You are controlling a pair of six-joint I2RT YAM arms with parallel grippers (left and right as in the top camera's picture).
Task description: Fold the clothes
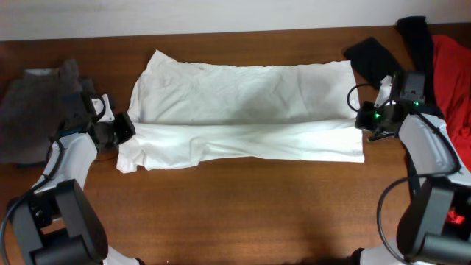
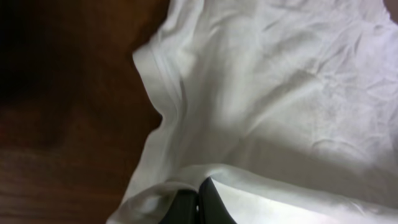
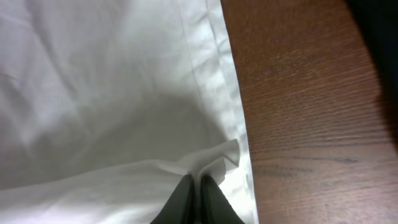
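Partly lifted: the white T-shirt [image 1: 243, 103] lies across the middle of the wood table [image 1: 243, 213]. Thin, soft-looking cloth w/ fine creases, roughly a rectangle, long side running left-right. Its near part is doubled over into a long band along the front edge. Left gripper [image 1: 124, 130] sits at the shirt's left end and right gripper [image 1: 366, 118] at its right end, both approx. at the fold line. Around it: grey cloth [image 1: 37, 103] heaped far left, black garment [image 1: 372, 53] just beside the shirt's top right corner, orange-red garment [image 1: 450, 73] beyond that at the right edge. The right arm [image 1: 430, 147] covers part of both. Wrist cams give what overhead can't: left gripper [image 2: 199, 190] has its fingers pressed together w/ a hemmed fold of shirt nipped at the tips. Right gripper [image 3: 196, 182] is likewise closed, cloth puckering into its tips next to the stitched hem, w/ bare brown wood grain alongside.
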